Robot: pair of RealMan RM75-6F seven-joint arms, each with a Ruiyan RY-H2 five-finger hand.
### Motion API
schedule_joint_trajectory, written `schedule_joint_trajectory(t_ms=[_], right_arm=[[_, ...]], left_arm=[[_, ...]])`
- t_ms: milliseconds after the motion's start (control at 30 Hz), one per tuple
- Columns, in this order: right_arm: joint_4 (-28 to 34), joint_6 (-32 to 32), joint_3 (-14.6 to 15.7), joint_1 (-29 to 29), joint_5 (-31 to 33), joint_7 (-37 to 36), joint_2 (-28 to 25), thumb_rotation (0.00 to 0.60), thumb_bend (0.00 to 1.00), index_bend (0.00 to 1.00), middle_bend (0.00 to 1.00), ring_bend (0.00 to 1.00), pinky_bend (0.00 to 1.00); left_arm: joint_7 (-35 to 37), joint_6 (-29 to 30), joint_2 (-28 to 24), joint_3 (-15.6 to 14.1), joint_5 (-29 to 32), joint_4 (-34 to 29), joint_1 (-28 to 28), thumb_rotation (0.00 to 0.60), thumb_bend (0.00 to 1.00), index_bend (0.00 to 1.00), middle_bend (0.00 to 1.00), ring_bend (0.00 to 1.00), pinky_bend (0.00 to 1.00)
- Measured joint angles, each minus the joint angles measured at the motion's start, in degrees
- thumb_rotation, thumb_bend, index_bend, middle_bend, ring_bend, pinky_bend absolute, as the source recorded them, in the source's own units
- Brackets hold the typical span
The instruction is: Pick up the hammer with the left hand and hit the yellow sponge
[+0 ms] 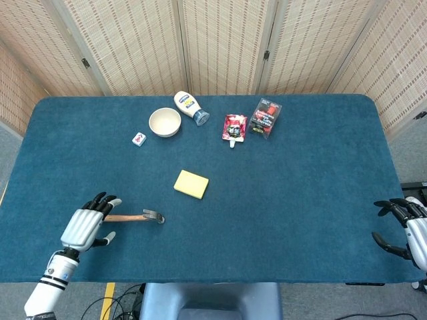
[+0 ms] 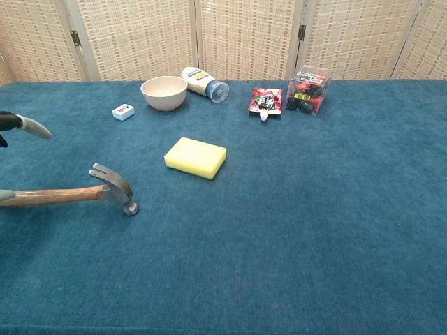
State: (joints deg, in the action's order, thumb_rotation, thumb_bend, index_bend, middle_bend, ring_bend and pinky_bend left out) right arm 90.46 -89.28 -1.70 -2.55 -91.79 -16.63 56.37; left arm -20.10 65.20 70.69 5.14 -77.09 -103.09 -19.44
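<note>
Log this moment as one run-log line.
phase: reach | left hand open over hammer handle, not gripping | right hand open at table edge | yellow sponge untouched

Hammer (image 1: 137, 217): wooden handle, steel claw head, flat on cloth. Yellow sponge (image 1: 191, 184): rectangular, flat, near hammer head.

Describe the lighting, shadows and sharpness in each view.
Head view: even, soft light, no glare; left hand casts only a faint shadow, and everything is sharp. Chest view: the hammer and yellow sponge are crisp with thin soft shadows; a fingertip at the left edge is cropped and slightly blurred.
</note>
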Motion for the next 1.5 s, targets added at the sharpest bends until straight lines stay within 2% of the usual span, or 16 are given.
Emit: schedule_joint_trajectory(t_ms=[333, 533, 800, 1067, 1500], right_arm=[[-0.4, -0.3, 0.2, 0.6, 0.4, -0.4, 0.1, 0.600, 0.16, 0.31, 0.45, 0.24, 0.27], [-0.7, -0.1, 0.2, 0.7, 0.6, -0.5, 0.2, 0.600, 0.16, 0.31, 0.45, 0.24, 0.27], [-0.7, 0.3, 0.2, 0.6, 0.8, -0.4, 0.3, 0.600, 0.16, 0.31, 0.45, 0.24, 0.27], [-0.6, 0.6, 0.2, 0.6, 1.0, -0.2, 0.2, 0.600, 0.16, 0.31, 0.45, 0.24, 0.27], [0.0, 0.9, 0.1, 0.6, 1.2, 0.5, 0.1, 0.600, 0.16, 0.31, 0.45, 0.24, 0.27]], left_arm=[[-4.7, -6.1, 8.0, 1.1, 9.0, 7.5, -5.4, 0.600, 0.31, 0.24, 0.18, 0.09, 0.26], [-4.6, -7.6, 10.6, 1.3, 11.1, 10.2, -7.4, 0.600, 0.31, 0.28, 0.22, 0.09, 0.26], [-5.1, -8.2, 11.6, 0.8, 12.8, 10.9, -8.7, 0.600, 0.31, 0.30, 0.25, 0.09, 0.25], [-4.1, -8.7, 12.1, 0.1, 13.5, 12.0, -9.5, 0.600, 0.44, 0.34, 0.30, 0.13, 0.25], [-3.5, -8.9, 11.7, -0.8, 14.0, 12.1, -10.3, 0.600, 0.53, 0.36, 0.33, 0.16, 0.25]])
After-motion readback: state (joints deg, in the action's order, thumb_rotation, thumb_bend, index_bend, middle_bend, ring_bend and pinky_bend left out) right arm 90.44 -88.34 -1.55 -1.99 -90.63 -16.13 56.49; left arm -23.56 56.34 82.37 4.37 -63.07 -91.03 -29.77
